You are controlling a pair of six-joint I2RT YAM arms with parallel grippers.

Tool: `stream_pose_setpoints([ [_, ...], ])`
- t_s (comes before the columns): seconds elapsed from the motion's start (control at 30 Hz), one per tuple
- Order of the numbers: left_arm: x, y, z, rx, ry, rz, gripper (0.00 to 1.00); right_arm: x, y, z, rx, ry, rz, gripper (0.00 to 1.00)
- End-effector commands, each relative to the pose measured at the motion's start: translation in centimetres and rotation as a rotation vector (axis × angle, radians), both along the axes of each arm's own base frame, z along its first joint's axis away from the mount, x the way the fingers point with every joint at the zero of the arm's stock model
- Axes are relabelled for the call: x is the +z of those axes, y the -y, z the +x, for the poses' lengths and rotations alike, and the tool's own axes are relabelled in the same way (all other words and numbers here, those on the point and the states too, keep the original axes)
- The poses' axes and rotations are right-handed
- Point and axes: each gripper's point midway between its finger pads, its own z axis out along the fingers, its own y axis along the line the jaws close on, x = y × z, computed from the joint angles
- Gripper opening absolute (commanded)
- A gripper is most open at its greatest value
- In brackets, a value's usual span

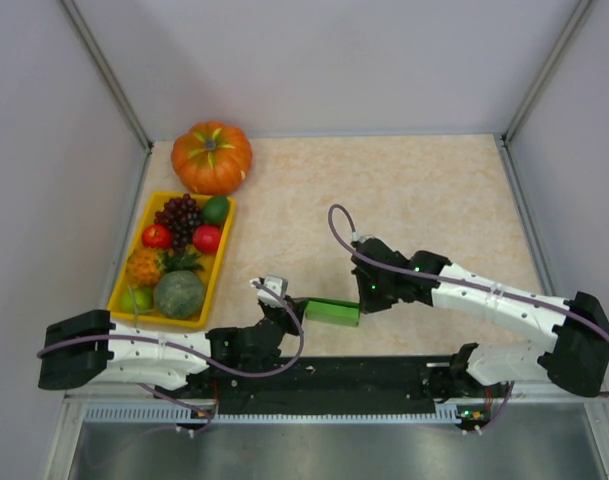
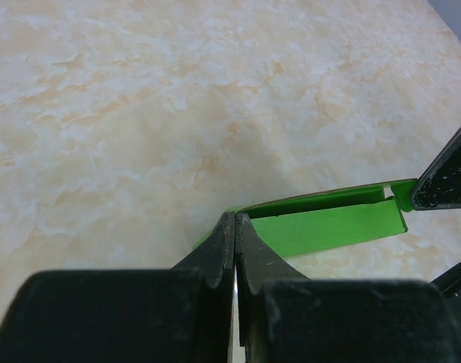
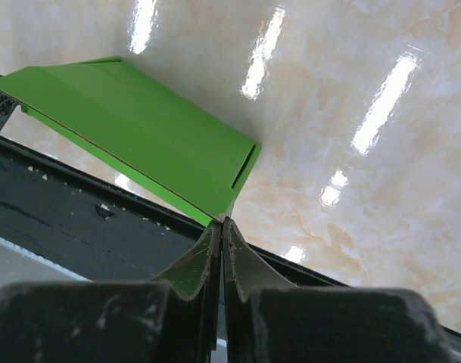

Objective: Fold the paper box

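Observation:
The paper box (image 1: 331, 311) is a bright green card box, long and partly folded up, with raised walls and a hollow inside, held between both grippers near the table's front edge. My left gripper (image 1: 292, 308) is shut on its left end. In the left wrist view the fingertips (image 2: 235, 219) pinch a corner of the card (image 2: 328, 225), which runs off to the right. My right gripper (image 1: 367, 300) is shut on the right end. In the right wrist view its tips (image 3: 222, 223) clamp the card's lower corner (image 3: 139, 128), and the box slopes up to the left.
An orange pumpkin (image 1: 212, 157) stands at the back left. A yellow tray (image 1: 119, 290) with several fruits lies along the left side. A black base strip (image 1: 364, 372) runs along the near edge under the held card. Walls close in the table on three sides.

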Motion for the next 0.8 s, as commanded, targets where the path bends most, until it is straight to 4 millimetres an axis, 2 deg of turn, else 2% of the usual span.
stream_pose_setpoints([
  [0.0,-3.5,-0.6,-1.5,-0.071,-0.053,0.126,0.0,3.4,-2.7,0.8,0.031,0.005,0.157,0.0],
  [0.17,-3.6,-0.6,-1.5,-0.072,-0.052,0.133,0.0,3.7,-2.7,0.6,0.052,-0.028,0.187,0.0],
  [0.3,-3.5,-0.4,-1.5,-0.077,-0.052,0.133,0.0,3.2,-2.7,0.4,0.063,-0.06,0.19,0.0],
  [0.5,-3.4,-0.3,-1.6,-0.08,-0.054,0.13,0.0,3.9,-2.3,1.2,-0.009,-0.077,0.276,0.0],
  [0.77,-2.9,0.3,-1.9,-0.093,-0.047,0.125,0.0,3.1,-2.5,1.9,-0.104,-0.118,0.353,0.0],
])
